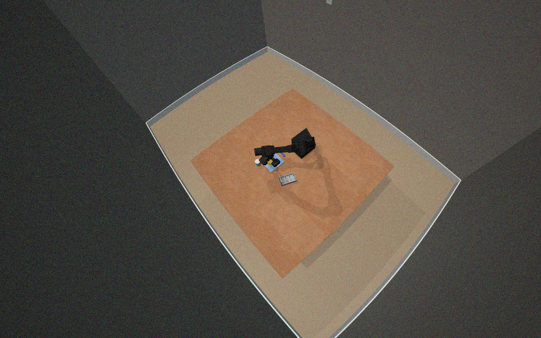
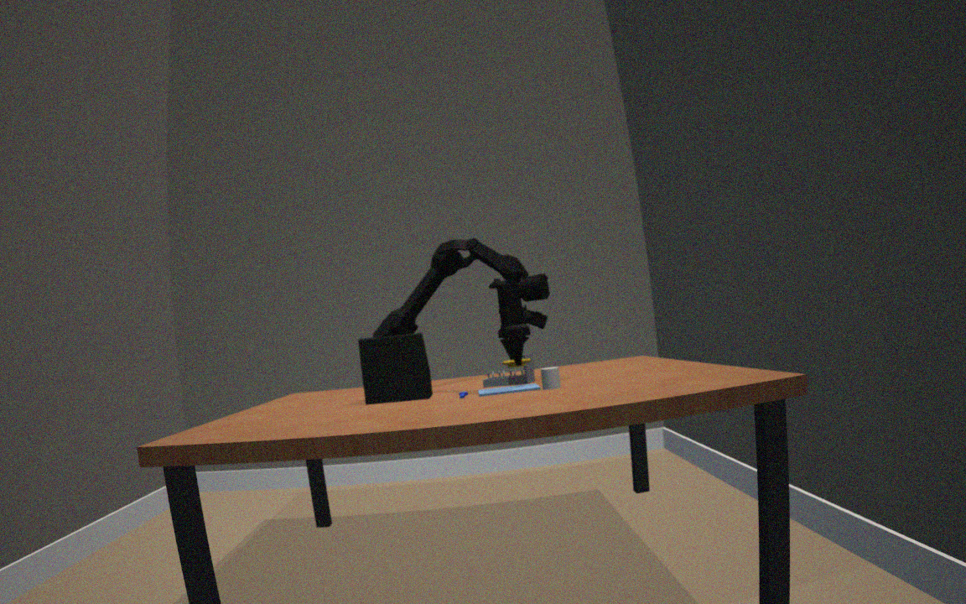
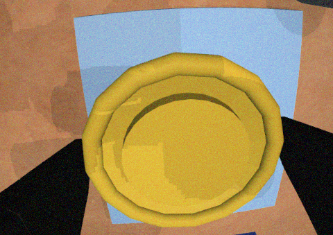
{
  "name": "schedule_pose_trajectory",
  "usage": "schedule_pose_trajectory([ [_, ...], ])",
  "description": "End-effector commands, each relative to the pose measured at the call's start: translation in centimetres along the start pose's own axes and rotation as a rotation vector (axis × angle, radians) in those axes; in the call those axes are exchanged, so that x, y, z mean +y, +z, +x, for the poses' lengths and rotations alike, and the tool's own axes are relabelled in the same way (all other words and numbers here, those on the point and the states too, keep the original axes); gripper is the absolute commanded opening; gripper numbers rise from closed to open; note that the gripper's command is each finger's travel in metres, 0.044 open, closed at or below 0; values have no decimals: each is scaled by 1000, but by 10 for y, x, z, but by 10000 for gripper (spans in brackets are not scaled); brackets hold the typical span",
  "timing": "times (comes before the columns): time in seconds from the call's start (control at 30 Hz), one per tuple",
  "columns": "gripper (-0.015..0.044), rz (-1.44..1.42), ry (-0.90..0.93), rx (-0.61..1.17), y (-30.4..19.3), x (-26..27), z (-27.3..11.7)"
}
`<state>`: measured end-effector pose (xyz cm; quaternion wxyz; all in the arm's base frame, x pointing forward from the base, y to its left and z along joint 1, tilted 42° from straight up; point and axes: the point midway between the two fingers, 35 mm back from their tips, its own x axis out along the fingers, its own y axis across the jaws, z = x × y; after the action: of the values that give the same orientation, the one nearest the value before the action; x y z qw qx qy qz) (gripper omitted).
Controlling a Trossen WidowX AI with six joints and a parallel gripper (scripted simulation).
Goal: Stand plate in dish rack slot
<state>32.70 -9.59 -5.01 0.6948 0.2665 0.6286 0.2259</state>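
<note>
Black two-finger hand (image 3: 183,148) clamped wide across round yellow plate (image 3: 182,140), lifted just above pale blue mat (image 3: 139,37). Rim-only grip: plate may slip or tilt en route to grey rack (image 1: 287,179).
</note>
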Motion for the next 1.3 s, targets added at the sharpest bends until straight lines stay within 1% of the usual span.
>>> schedule_pose_trajectory([
  [0.0,0,-6,-8,-1,3,-2,-23],
  [0.7,0,-1,0,9,5,-4,-113],
  [0.9,0,5,1,9,5,-2,-119],
  [1.27,0,364,-5,9,2,47,-126],
])
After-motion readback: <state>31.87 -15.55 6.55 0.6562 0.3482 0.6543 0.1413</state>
